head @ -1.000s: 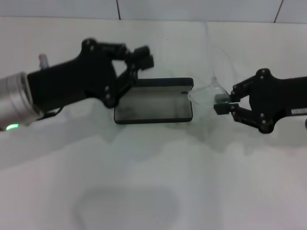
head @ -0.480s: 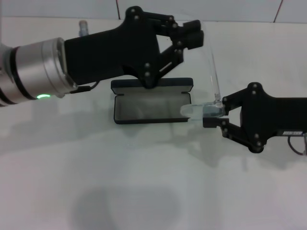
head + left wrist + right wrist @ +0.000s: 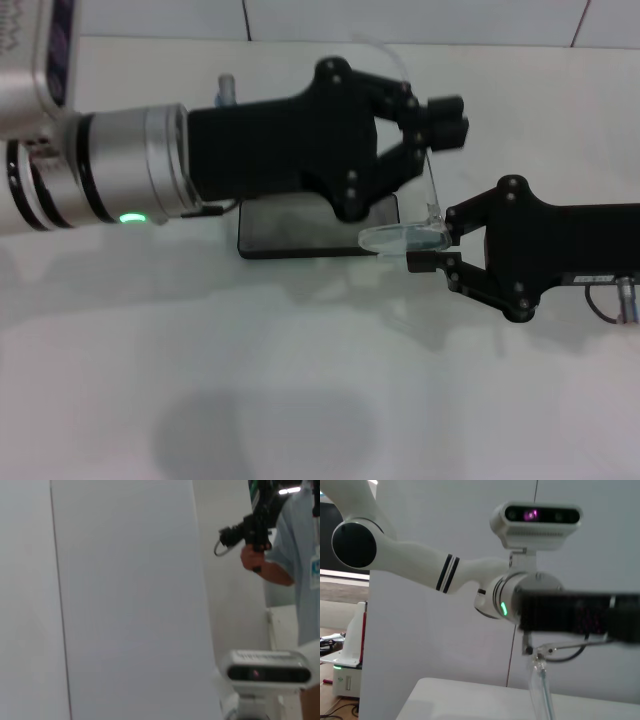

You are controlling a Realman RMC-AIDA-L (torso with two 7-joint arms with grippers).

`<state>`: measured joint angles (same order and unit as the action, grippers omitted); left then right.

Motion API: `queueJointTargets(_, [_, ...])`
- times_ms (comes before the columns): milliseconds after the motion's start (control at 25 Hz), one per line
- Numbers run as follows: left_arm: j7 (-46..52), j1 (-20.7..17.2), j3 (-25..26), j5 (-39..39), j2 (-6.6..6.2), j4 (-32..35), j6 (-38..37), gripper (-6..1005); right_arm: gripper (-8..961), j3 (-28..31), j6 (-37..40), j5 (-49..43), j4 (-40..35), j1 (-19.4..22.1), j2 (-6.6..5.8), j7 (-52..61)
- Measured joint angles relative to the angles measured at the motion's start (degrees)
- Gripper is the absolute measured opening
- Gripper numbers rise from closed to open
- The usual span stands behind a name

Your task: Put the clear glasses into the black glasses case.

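The black glasses case (image 3: 300, 253) lies open on the white table, its grey lining showing, and my left arm covers its back part. The clear glasses (image 3: 400, 238) hang at the case's right front corner with my right gripper (image 3: 432, 240) shut on the lens end. One clear temple arm (image 3: 432, 180) rises away from the lens and also shows in the right wrist view (image 3: 540, 692). My left gripper (image 3: 450, 118) hovers above the case's right end, beside that temple arm. Its fingers are close together with nothing visible between them. The left wrist view shows neither object.
The white table (image 3: 300, 390) stretches bare in front of the case, and a tiled wall runs behind. The left wrist view shows a wall, a person (image 3: 295, 555) and a camera head (image 3: 265, 668). The right wrist view shows my left arm (image 3: 470, 575).
My left arm has swung right, from behind the case's left end to above its right end. The right gripper has carried the glasses left, up to the case's right front corner.
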<state>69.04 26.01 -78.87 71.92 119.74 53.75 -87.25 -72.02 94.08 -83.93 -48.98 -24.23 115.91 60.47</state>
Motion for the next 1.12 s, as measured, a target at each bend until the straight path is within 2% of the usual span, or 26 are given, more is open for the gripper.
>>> queueJointTargets(560, [0.6, 0.3, -3.8, -1.1, 0.06, -3.3, 0.0, 94, 109, 0.0, 0.2, 0.6, -2.2, -0.3, 0.10, -0.9])
queueJointTargets(680, [0.2, 0.0, -3.6, -1.7, 0.05, -2.8, 0.0, 94, 109, -0.1, 0.6, 1.3, -2.2, 0.0, 0.20, -1.6])
queueJointTargets(880, [0.1, -0.7, 0.1, -3.1, -0.12, -1.6, 0.1, 93, 109, -1.0, 0.9, 1.5, -2.2, 0.4, 0.16, -3.1])
queueJointTargets(1120, [0.8, 0.3, 1.0, -1.4, -0.34, -1.6, 0.1, 93, 108, -2.0, 0.9, 1.6, -2.2, 0.9, 0.12, -5.7])
